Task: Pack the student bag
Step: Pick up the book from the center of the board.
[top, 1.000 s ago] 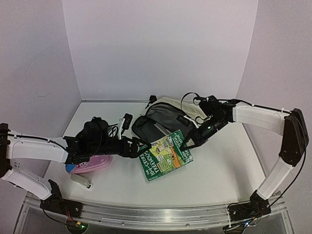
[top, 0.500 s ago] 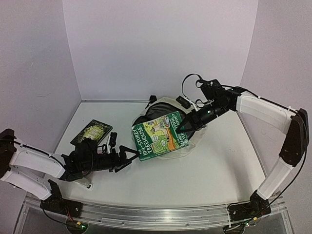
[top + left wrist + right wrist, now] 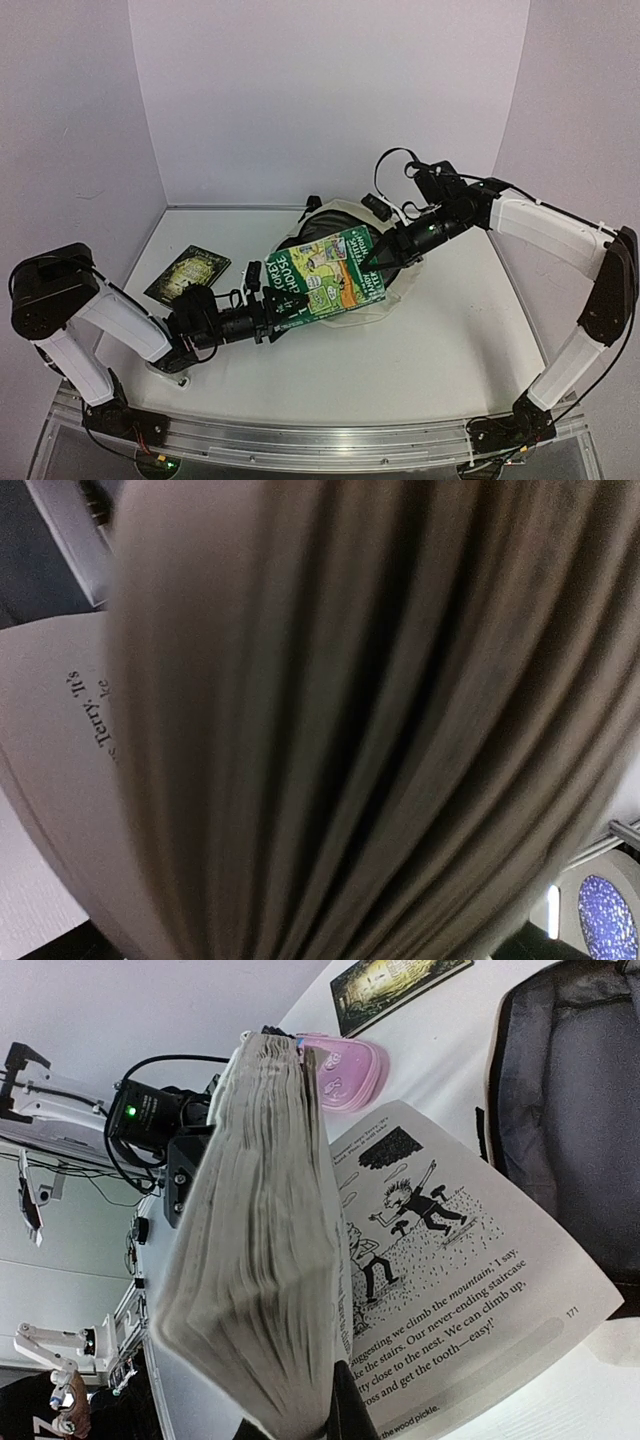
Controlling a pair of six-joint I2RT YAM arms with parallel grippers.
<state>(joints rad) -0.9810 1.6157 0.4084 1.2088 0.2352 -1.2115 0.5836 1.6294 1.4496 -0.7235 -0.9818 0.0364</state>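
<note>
A green paperback book (image 3: 325,275) hangs tilted in the air in front of the student bag (image 3: 340,212), a cream backpack with a grey lining (image 3: 570,1110). My right gripper (image 3: 376,262) is shut on the book's right edge, and its black fingers (image 3: 350,1422) pinch a thick stack of pages while one page hangs loose. My left gripper (image 3: 262,300) is at the book's left edge. The left wrist view is filled by fanned pages (image 3: 350,730), so its jaws are hidden.
A dark-covered book (image 3: 187,270) lies flat on the table at the left. A pink pencil case (image 3: 345,1070) lies near it, behind my left arm. A small white object (image 3: 165,372) sits by the left arm's wrist.
The right gripper has lifted the green book higher, to in front of the bag. The left arm drew back, then reached in to the book's left edge.
</note>
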